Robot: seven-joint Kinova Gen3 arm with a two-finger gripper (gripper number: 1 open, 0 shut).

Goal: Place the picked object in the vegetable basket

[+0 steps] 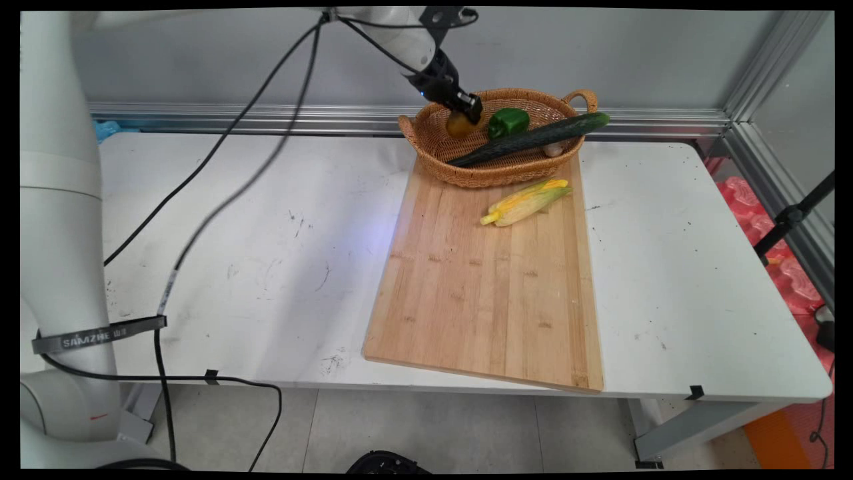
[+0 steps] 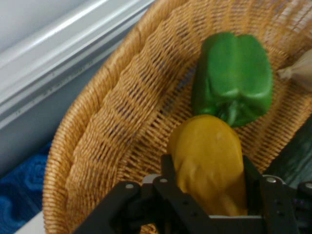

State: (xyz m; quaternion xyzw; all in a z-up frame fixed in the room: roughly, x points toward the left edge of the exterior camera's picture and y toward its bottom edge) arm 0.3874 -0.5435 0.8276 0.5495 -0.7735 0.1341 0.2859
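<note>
My gripper (image 1: 466, 113) hangs over the left part of the wicker basket (image 1: 426, 143), shut on a yellow-brown potato (image 1: 458, 125). In the hand view the potato (image 2: 209, 163) sits between the black fingers (image 2: 168, 173), above the basket's woven wall (image 2: 122, 126). A green bell pepper (image 2: 236, 78) lies in the basket just beyond the potato, also seen as the pepper (image 1: 508, 122) in the main view. A long dark cucumber (image 1: 533, 139) rests slantwise across the basket, its end sticking out over the right rim.
The basket stands on the far end of a wooden cutting board (image 1: 486, 293). A corn cob in its husk (image 1: 526, 201) lies on the board in front of the basket. Something small and pale (image 1: 553, 151) sits in the basket by the cucumber. Black cables (image 1: 220, 200) hang at left.
</note>
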